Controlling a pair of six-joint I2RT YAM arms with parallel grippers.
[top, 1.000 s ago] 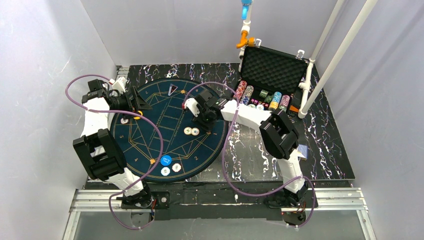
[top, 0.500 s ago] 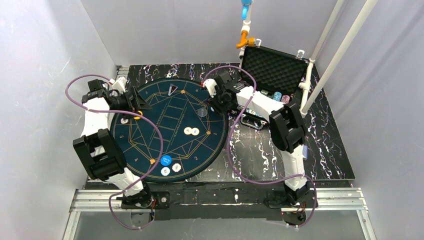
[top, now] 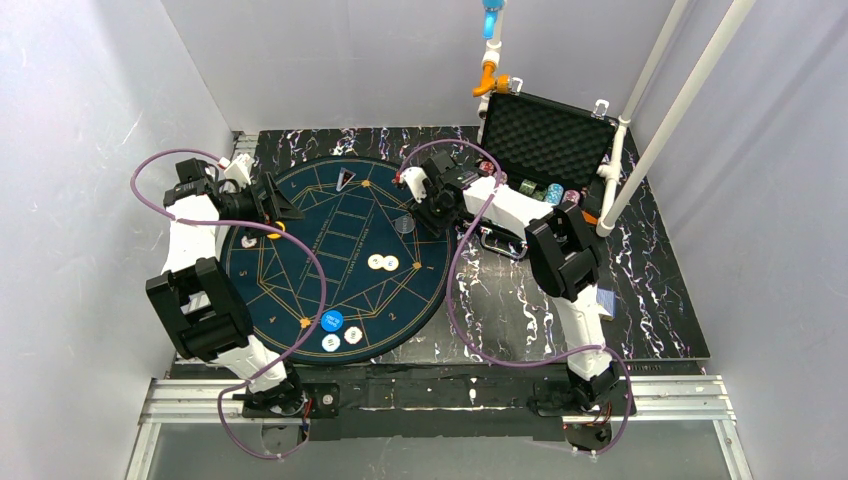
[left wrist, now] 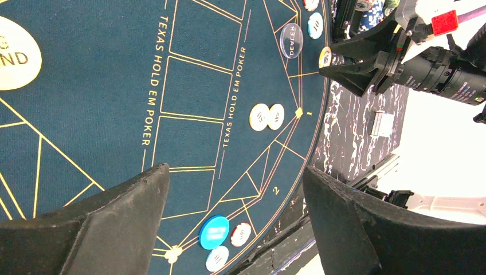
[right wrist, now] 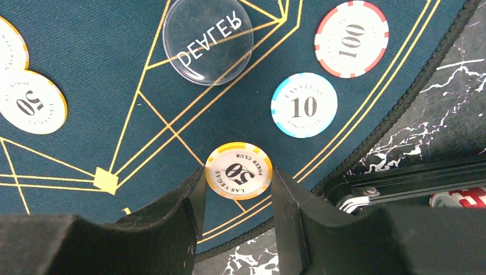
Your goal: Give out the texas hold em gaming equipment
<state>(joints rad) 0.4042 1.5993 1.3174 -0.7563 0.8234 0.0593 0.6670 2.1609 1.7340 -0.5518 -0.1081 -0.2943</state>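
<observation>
1. The right wrist view is showing the right claw pinching a yellow 50 chip. The top view is hiding that chip under the claw.
2. The chip is being held by the mat's far right edge, near a blue 10 chip and a clear dealer disc.
3. The right arm is stretching far and bending left.
4. The left claw is hanging spread wide over the mat's left side.

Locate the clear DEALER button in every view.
Top external: DEALER button on the right part of the mat.
Left wrist: the button at the top, right of centre.
Right wrist: the button at top centre.
Shared landmark: the pair of white chips side by side nearby.
</observation>
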